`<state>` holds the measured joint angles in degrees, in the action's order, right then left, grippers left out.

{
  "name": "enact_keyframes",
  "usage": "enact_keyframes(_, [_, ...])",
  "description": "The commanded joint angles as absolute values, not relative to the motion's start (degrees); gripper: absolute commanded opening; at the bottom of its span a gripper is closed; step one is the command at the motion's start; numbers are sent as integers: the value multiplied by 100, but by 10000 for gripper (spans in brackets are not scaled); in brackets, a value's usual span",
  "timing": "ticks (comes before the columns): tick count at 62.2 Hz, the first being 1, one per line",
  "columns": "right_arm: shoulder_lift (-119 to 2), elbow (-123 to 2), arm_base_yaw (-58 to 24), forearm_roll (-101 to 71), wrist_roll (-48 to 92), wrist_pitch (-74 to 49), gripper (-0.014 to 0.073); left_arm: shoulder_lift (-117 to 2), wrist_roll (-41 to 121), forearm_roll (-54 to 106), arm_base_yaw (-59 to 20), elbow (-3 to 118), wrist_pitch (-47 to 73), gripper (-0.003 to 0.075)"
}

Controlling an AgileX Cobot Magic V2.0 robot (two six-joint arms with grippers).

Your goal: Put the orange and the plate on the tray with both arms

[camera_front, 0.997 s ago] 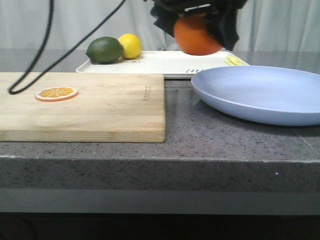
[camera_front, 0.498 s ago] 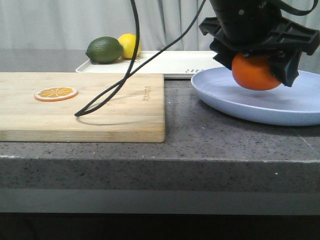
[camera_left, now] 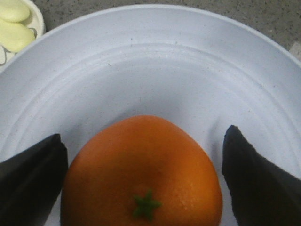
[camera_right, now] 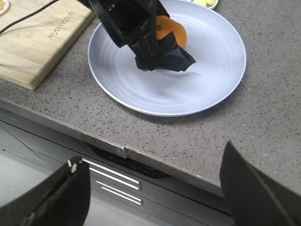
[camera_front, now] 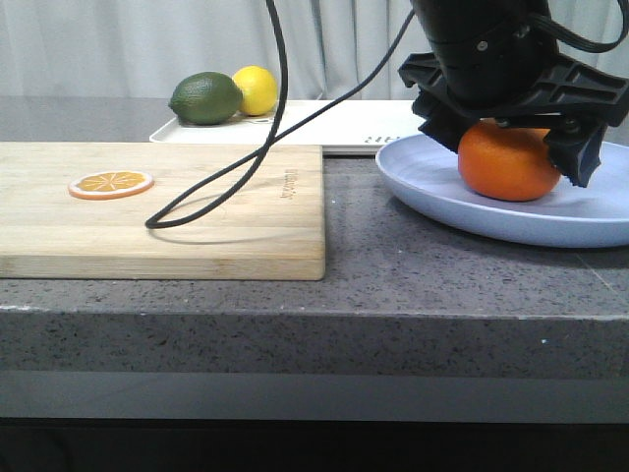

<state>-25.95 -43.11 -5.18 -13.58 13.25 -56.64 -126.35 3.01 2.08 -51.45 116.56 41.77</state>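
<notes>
One orange [camera_front: 508, 160] resting on plate [camera_front: 462, 202] near table's front right edge; left gripper [camera_left: 143, 176] fingers spread wide astride it, not touching. Right gripper [camera_right: 155, 197] wide, empty. Tray [camera_front: 334, 126] at rear edge.

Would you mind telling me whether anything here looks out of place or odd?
Nothing is spilled or damaged. One oddity: a black cable droops onto the wooden cutting board. The orange sits upright on the plate.
</notes>
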Motion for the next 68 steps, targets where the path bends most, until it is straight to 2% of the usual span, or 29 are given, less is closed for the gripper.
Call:
enact_keyframes(1, [-2692,-4499,-546,-1400,1371,-5314,573,-12062,273,288,-5187,11853,3875,654])
enact_keyframes(30, [-2692,-4499,-546,-1400,1371,-5314,573,-10147,-173,116,-4864,11519,4673,652])
enact_keyframes(53, [-2692,-4499,-546,-1400,1371,-5324,573,-8145,-515,-923,-4840,9089,4380,652])
enact_keyframes(68, [-2692,-4492,-546,-1400,1371,-5318,573,-6624,-527,-340,-3995,7278,3362,652])
